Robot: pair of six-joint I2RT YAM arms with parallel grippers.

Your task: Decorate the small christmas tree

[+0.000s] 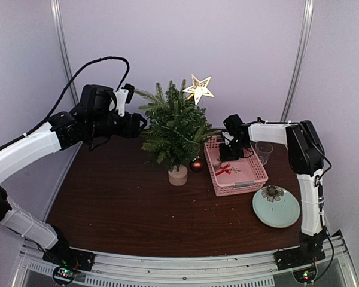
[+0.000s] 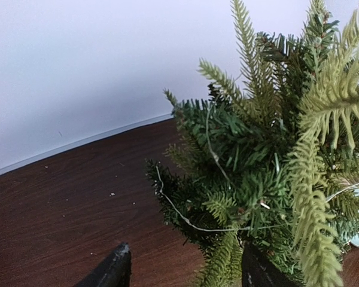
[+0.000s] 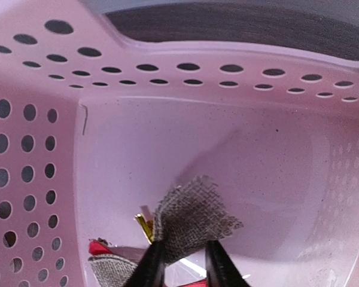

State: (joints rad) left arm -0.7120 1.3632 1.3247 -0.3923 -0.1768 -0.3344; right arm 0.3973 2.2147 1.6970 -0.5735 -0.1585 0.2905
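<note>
The small christmas tree [image 1: 176,128] stands on its pale stump at the table's middle back, with a gold star [image 1: 198,88] at its top right and a thin wire [image 2: 185,218] draped over its branches [image 2: 275,179]. A dark red bauble [image 1: 197,165] sits by its base. My left gripper [image 1: 137,122] hovers at the tree's left side, open [image 2: 185,251], its right finger among the lower needles. My right gripper [image 1: 227,152] reaches into the pink basket [image 1: 236,186], its fingers closing [image 3: 182,251] on a burlap bow [image 3: 191,218] with a gold clip [image 3: 145,226].
A red ribbon piece [image 1: 226,169] lies in the basket. A pale green plate [image 1: 276,206] with a dark flower ornament sits at the front right. A clear glass [image 1: 264,150] stands to the right of the basket. White walls close the back and sides.
</note>
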